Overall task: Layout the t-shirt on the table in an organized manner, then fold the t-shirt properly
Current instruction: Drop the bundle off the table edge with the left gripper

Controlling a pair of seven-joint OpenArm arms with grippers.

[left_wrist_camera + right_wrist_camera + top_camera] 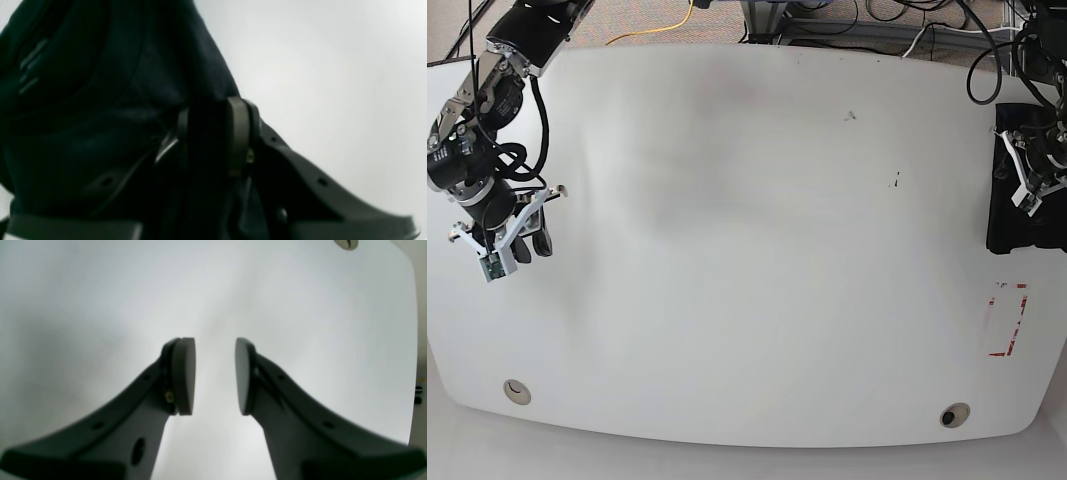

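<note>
Pinching soft black t-shirt (pixel 100 100), left tool (pixel 213 133); right tool (pixel 215 376) released, smooth pads apart.

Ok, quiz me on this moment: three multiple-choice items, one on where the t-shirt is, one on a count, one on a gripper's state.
1. Where is the t-shirt?
A. spread over the middle of the table
B. bunched at one side edge of the table, at the left gripper
C. inside the red tape outline

2. How many round holes show near the table's near edge in the base view?
A. two
B. four
C. none

3. What is the right gripper doing?
A. clamping black cloth
B. open, with nothing between its pads
C. gripping a cable

Answers:
1 B: the base view shows the black cloth heaped at the edge under the left gripper, clear of the red tape outline.
2 A: one hole at each near corner.
3 B: the right wrist view shows only white table between the pads.
</note>
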